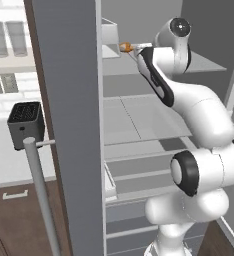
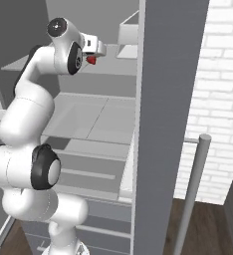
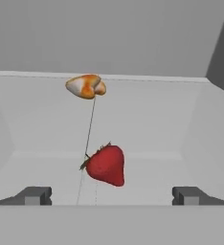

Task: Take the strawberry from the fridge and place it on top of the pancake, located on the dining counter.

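Note:
The fridge (image 1: 69, 125) stands open, its pale grey shelves facing me. A bright red strawberry (image 3: 106, 165) lies on the upper shelf, seen from the side as a small red spot (image 2: 91, 60). My gripper (image 3: 111, 195) is open, its two dark fingertips (image 3: 35, 195) spread wide to either side of the fruit and just short of it. Nothing is between the fingers. The arm reaches up into the fridge at upper-shelf height. The pancake and the dining counter are out of view.
An orange-and-white food item (image 3: 85, 86) lies farther back on the same shelf (image 1: 124, 47). The fridge door (image 2: 163, 114) with its long handle (image 2: 193, 189) flanks the arm on the right. A dark toaster (image 1: 25, 122) sits on the counter to the left.

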Controlling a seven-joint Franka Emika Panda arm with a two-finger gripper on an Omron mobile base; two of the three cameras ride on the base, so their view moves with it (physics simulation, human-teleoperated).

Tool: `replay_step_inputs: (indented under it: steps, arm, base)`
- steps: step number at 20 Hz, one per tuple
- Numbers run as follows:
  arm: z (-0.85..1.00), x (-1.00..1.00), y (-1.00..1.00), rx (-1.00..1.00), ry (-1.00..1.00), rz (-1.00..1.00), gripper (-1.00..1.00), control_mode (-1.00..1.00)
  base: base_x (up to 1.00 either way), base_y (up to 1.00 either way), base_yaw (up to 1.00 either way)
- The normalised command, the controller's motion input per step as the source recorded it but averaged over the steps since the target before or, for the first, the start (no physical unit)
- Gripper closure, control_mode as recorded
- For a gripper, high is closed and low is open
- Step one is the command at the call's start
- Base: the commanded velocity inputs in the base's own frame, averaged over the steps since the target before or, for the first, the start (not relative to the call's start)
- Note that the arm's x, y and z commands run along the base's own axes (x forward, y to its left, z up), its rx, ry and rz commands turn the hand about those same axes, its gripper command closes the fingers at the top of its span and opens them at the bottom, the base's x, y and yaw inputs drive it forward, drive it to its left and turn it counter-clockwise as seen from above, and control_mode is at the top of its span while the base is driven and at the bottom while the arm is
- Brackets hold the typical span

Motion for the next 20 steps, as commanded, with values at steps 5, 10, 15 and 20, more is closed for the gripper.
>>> replay_step_inputs:
  steps: [5,10,15,20]
  arm:
    - [-0.08,0.57,0.0,0.0,0.02,0.0,-1.0,-1.0]
    - [-0.07,0.18,0.04,0.0,0.0,0.0,-1.0,-1.0]
    - [-0.13,0.01,0.12,0.0,0.0,0.0,-1.0,-1.0]
    - [-0.16,0.11,0.01,0.0,0.0,0.0,-1.0,-1.0]
  base:
    - [0.0,0.0,0.0]
    - [0.0,0.0,0.0]
    - [0.0,0.0,0.0]
    - [0.0,0.0,0.0]
